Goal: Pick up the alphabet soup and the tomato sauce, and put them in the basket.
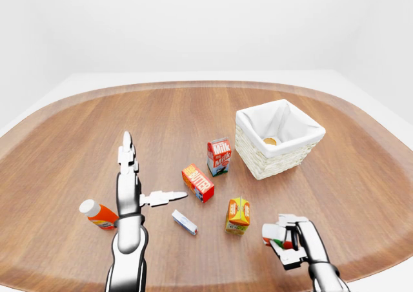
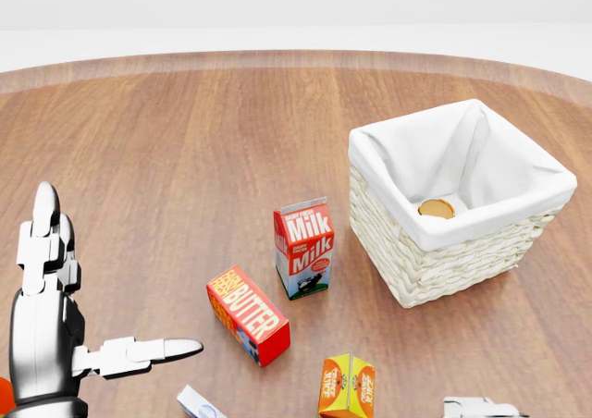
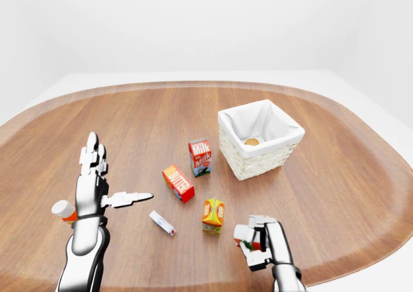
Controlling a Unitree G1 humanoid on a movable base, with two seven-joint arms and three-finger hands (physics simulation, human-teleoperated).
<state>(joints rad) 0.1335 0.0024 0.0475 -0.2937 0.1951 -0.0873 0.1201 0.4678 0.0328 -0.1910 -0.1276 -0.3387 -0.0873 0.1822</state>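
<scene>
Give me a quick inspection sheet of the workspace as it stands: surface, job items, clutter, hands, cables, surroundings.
Surface: round wooden table, lighter rim.
Job's things: white-lined wicker basket at the left-eye view's right holds one can, only its top showing, label unreadable. A second can, red and white, sits in the right hand.
Clutter: milk carton upright left of the basket; butter box below it; orange juice carton; small white box lying flat; orange bottle on its side, partly behind the left arm.
Hands: left hand open, fingers up, thumb out, empty. Right hand closed round the second can.
Cables: nothing seen.
Surroundings: plain white floor and walls.
</scene>
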